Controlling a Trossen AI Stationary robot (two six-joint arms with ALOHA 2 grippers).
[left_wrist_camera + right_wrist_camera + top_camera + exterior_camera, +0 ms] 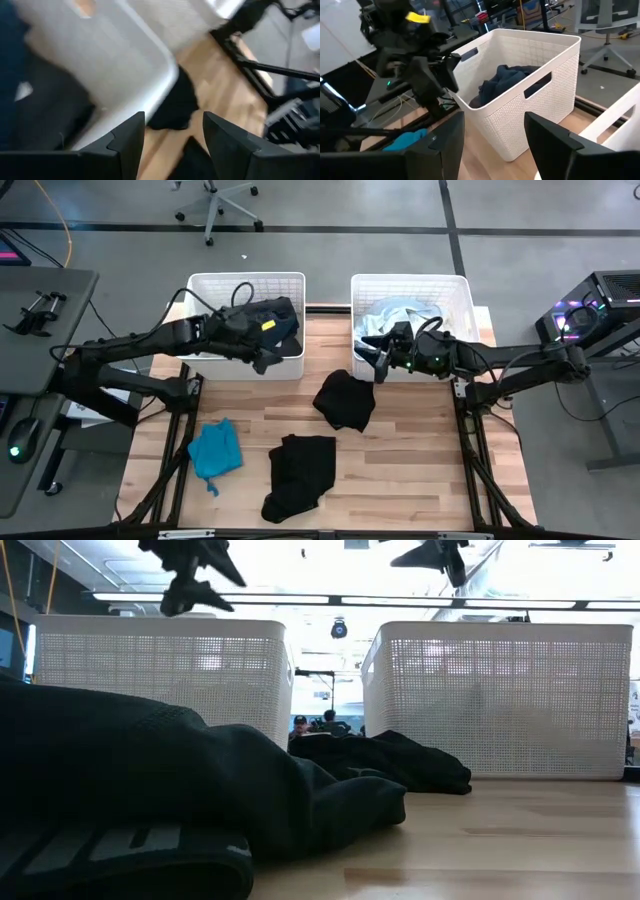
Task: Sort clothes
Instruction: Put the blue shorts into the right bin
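Left basket (100, 55) contents blurred.

Table (400, 480), seen from above, clock centred on its middle.
- Left basket (200, 290): at 11 o'clock, on the far edge; dark garments (270, 315) lay inside.
- Right basket (460, 295): at 1 o'clock, beside the first; pale garments (385, 315) lay inside.
- Crumpled garment (345, 400): near centre, toward 1 o'clock, just before the right basket.
- Long garment (300, 470): at 6 o'clock, near the front edge.
- Small garment (215, 450): at 8 o'clock, left of the long one.
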